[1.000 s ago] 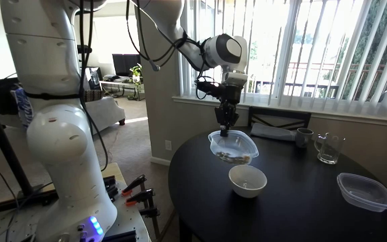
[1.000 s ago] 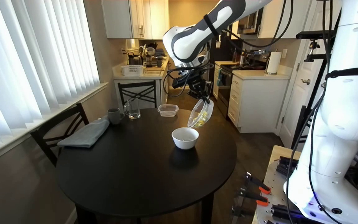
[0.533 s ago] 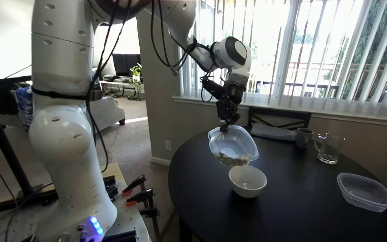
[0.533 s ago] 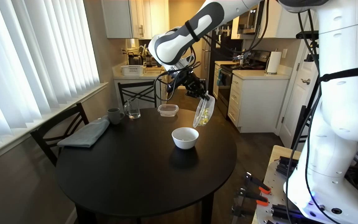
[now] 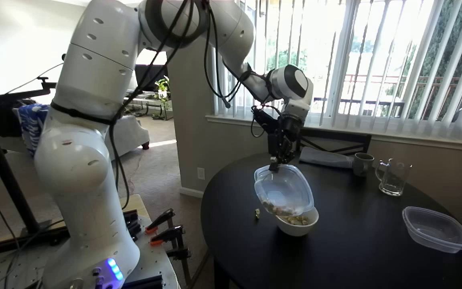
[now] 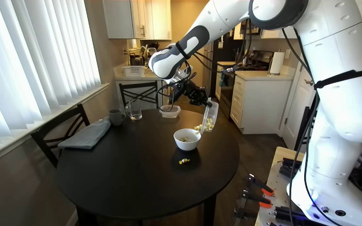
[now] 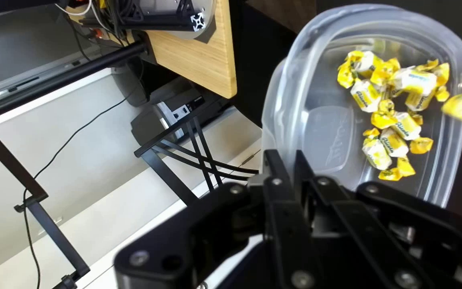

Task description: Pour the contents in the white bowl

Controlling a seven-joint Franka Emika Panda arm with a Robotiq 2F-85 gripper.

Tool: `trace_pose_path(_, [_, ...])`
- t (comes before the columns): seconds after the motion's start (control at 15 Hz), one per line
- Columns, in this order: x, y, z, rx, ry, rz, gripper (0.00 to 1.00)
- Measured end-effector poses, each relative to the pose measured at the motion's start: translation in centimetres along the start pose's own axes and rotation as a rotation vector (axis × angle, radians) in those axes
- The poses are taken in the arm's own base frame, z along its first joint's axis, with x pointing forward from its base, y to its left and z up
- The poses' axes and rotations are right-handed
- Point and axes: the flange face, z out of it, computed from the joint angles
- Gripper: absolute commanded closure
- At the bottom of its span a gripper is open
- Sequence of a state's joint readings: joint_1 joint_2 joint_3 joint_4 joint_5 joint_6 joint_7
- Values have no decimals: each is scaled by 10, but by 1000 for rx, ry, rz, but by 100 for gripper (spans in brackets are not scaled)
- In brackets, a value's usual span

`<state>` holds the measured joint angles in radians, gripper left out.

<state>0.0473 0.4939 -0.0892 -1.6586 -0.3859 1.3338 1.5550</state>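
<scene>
In an exterior view, the tool [image 5: 274, 165] gripped a tilted tub [image 5: 285, 188]; at its five o'clock the white bowl [image 5: 295, 231] held candies [image 5: 299, 220], with another on the table [image 5: 355, 249] at eight o'clock. In the wrist view, the tub held more.

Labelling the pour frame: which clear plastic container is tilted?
The clear container held at its rim by the gripper, wrapped candies inside, tipped toward the white bowl. The other container sits level on the table.
</scene>
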Motion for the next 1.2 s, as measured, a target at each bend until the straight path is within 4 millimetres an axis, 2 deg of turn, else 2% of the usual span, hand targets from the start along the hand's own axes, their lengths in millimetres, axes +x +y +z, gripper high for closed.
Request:
trace_pose_path(0.33, [-3,-21,12,-51,6,1,98])
trace_pose_path(0.73, [-2,-16,8,-97,11,10,98])
trace_pose_path(0.93, [-1,-6,-8,-107,27,23,98])
trace_pose_path(1.2, [-7,16,-52,-107,90,52,98])
